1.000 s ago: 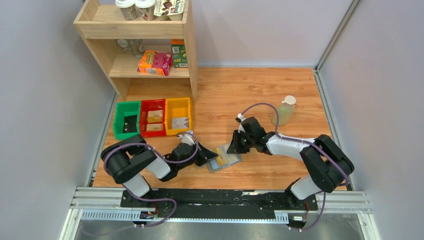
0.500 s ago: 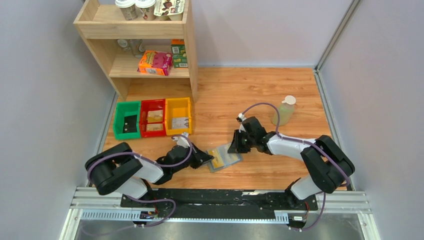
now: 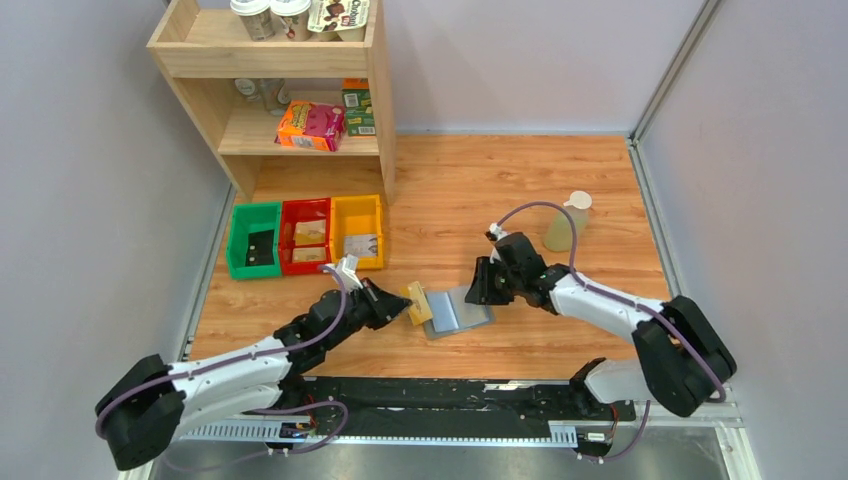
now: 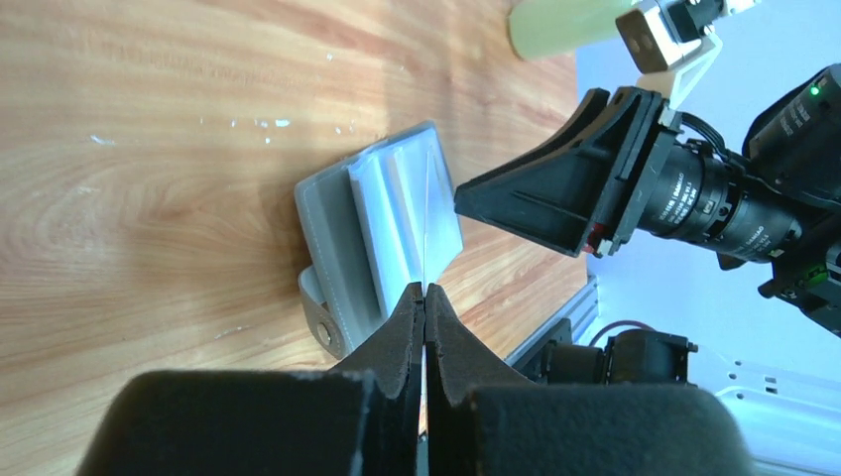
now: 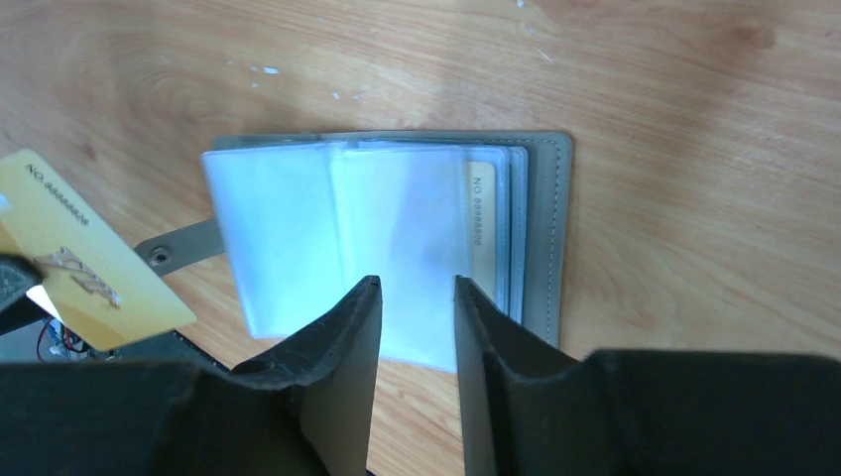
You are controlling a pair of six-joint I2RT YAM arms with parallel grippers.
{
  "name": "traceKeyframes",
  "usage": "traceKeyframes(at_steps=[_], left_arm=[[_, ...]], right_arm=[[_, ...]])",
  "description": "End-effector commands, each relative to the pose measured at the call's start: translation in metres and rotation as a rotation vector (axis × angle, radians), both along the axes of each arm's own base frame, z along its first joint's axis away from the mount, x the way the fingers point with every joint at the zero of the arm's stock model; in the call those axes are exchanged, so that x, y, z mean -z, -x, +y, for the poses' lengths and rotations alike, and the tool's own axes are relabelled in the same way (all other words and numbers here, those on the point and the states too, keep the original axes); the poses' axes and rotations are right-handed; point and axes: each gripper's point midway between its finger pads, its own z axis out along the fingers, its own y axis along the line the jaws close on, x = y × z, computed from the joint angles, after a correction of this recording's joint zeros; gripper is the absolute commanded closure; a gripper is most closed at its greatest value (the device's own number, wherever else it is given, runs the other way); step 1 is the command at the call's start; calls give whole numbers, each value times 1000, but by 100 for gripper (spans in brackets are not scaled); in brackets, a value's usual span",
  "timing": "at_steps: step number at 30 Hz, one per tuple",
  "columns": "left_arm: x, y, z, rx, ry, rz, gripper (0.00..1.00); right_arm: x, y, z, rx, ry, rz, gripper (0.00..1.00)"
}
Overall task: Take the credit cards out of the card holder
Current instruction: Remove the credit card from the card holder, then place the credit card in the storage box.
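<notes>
The grey card holder (image 3: 460, 312) lies open on the table, its pale clear sleeves up. In the right wrist view (image 5: 540, 228) a yellow credit card (image 5: 483, 230) sits in a slot at its right side. My left gripper (image 3: 402, 306) is shut on another yellow credit card (image 3: 416, 303), held just left of the holder and clear of it. That card also shows at the left of the right wrist view (image 5: 84, 273). The left wrist view shows the jaws (image 4: 424, 294) closed on the card's thin edge. My right gripper (image 5: 417, 297) is open over the sleeves at the holder's far right edge (image 3: 477, 289).
Green (image 3: 252, 240), red (image 3: 306, 236) and yellow (image 3: 357, 232) bins stand in a row at the back left, in front of a wooden shelf (image 3: 380, 100) with boxes. A bottle of pale yellow liquid (image 3: 567, 222) stands at the back right.
My left gripper has drawn a yellow card out of the holder and moved it left. The holder has slid slightly right, and my right gripper has followed it.
</notes>
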Motion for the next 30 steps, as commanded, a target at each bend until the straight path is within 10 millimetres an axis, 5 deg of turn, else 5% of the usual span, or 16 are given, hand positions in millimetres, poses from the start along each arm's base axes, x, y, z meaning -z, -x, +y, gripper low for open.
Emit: traceKeyframes(at_steps=[1,13,20,25,30], left_arm=[[-16,-8,16,-39,-83,-118,100],[-54,-23,70,-243,-149,-297,100],[-78,-51,94,-386,-201,-323,100],[-82,-78,81,-324,-198,-256,100],[-89,-112,122,-495,-161,-240,100]], right_arm=[[-43,-10,-1,2,-42,-118,59],[-130,-9,-31,89,-107,-399,0],[-152,-5,-62,200,-102,-511,0],[-164,1,-86,252,-55,-577,0],[-175,9,-107,295,-28,-649,0]])
